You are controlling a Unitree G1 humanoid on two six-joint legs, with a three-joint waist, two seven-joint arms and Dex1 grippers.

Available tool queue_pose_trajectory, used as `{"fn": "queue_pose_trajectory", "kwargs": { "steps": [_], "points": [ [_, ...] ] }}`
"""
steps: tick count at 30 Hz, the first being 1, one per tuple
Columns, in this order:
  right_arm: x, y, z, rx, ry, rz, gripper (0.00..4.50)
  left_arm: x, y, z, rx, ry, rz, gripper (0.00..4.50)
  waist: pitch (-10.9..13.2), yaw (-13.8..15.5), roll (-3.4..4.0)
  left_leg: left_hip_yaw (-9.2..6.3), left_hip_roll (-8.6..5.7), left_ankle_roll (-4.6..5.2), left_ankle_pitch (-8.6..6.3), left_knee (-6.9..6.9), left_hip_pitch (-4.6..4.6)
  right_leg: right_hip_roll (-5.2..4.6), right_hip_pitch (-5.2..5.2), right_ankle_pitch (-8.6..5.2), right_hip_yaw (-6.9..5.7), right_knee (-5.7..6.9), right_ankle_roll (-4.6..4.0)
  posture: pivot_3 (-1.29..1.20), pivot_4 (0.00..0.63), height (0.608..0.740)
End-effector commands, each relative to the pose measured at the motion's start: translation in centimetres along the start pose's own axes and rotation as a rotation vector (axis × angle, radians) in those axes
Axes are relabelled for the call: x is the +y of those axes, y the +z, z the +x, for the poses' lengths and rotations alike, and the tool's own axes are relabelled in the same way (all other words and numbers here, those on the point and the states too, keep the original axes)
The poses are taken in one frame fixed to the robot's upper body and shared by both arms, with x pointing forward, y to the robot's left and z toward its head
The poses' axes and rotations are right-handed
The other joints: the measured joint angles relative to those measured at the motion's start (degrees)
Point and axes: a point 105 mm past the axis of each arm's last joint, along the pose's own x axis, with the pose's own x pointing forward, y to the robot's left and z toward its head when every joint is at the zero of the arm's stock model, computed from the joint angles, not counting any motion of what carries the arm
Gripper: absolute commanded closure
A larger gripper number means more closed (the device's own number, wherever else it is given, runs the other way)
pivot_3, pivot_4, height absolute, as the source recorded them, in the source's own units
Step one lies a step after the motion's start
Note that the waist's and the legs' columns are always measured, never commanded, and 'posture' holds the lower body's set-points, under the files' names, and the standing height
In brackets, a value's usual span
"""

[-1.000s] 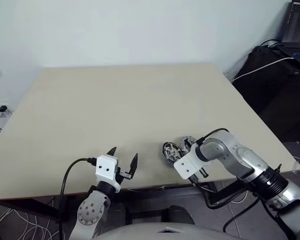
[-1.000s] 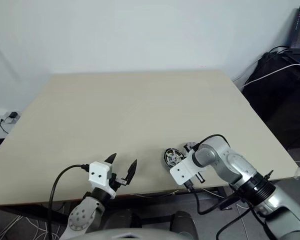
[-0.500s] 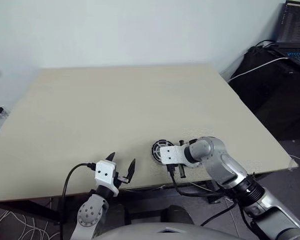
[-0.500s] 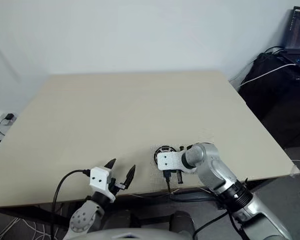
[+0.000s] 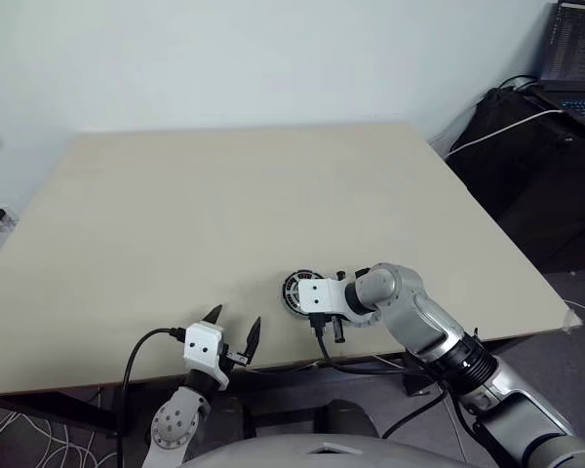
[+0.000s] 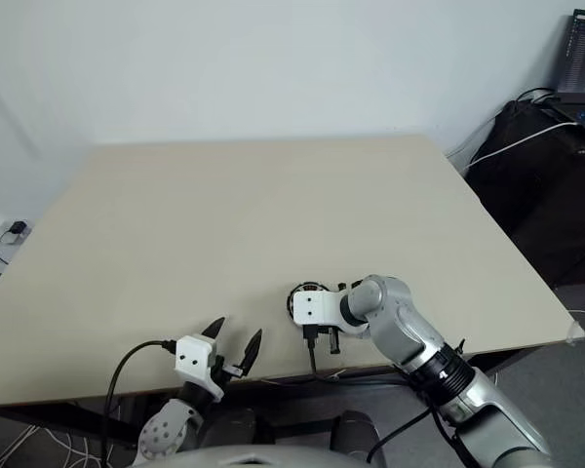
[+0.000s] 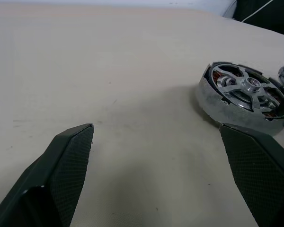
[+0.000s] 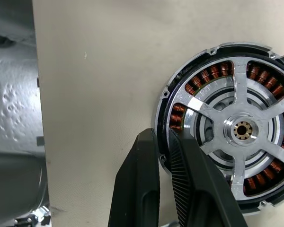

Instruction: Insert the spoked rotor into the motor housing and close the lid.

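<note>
Plain beige bench [image 5: 224, 205] against a white wall, with dark gear and a laptop off its right side.

The spoked rotor [image 8: 239, 130] already sits inside the motor housing [image 8: 180, 116]: silver spokes over the ring of copper windings. The stack lies near the bench's front edge, a little right of centre. I can't pick out the lid for sure. Something pale and striped shows just past the housing in the left wrist view, too cut off to name.

Right gripper [image 8: 163, 142] has its fingers pinched nearly together, tips over the housing's rim at the end of one spoke. It looks like they clamp the rim wall between them, but I can't confirm the grip from these angles. Left gripper [image 5: 232, 325] is spread wide and holding nothing, at the front edge, well apart from the stack.

Risks, as I judge them:
- The stack is close to the front edge, so a sideways drag from the right gripper could push it off.
- A thin rim pinch is easy to slip, and a slip could tip the rotor out of its seat.
- The fingertip is close to the windings and could scrape the copper.
- Lid location unconfirmed, so closing can't be planned yet.
</note>
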Motion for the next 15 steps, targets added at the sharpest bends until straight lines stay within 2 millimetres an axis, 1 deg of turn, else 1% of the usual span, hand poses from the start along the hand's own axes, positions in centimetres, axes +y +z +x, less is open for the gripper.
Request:
{"fn": "queue_pose_trajectory", "kwargs": {
  "steps": [1,4,6,8,12,15],
  "points": [
    [-0.3,1.7,-0.6,-0.043,-0.012,-0.102,4.4,0.2,0.5,0.2,-0.045,-0.006,0.009,0.0,0.0,0.02,0.0,0.0,0.0,0.0,0.0,0.0,0.0,0.0,0.0,0.0,0.0,0.0,0.0,0.0,0.0,0.74],
    [0.0,1.8,-0.5,-0.052,0.01,-0.126,4.4,0.4,0.3,0.2,-0.045,-0.006,0.009,0.0,0.0,0.11,0.0,-0.02,0.01,0.0,0.0,0.0,0.01,0.01,0.0,0.0,-0.02,0.02,0.0,0.0,0.0,0.74],
    [0.0,1.9,-0.5,-0.061,0.007,-0.136,3.67,0.6,0.1,0.2,-0.044,-0.005,0.01,0.0,0.0,0.16,0.0,-0.02,0.01,0.0,0.0,0.0,0.02,0.01,0.0,0.0,-0.02,0.03,0.01,0.0,0.0,0.74],
    [-0.1,2.2,-0.6,-0.075,-0.003,-0.155,3.11,0.7,-0.1,0.1,-0.043,-0.005,0.01,0.0,0.0,0.2,0.0,-0.04,0.01,0.0,0.0,0.0,0.02,0.02,0.01,0.0,-0.03,0.02,0.01,0.0,0.0,0.74],
    [-0.5,4.0,-1.5,-0.157,-0.054,-0.231,1.81,0.8,-0.5,0.1,-0.042,-0.005,0.011,0.0,0.0,0.29,0.0,-0.03,0.01,0.0,0.0,0.0,0.01,0.01,0.0,0.0,-0.03,0.01,0.01,0.0,0.0,0.74],
    [-1.2,5.9,-2.9,-0.228,-0.113,-0.263,1.81,0.8,-0.7,0.1,-0.041,-0.008,0.011,0.0,0.0,0.32,0.0,-0.03,0.01,0.0,0.0,0.0,0.01,0.0,0.01,0.0,-0.03,0.01,0.01,0.0,0.0,0.74]
  ]
}}
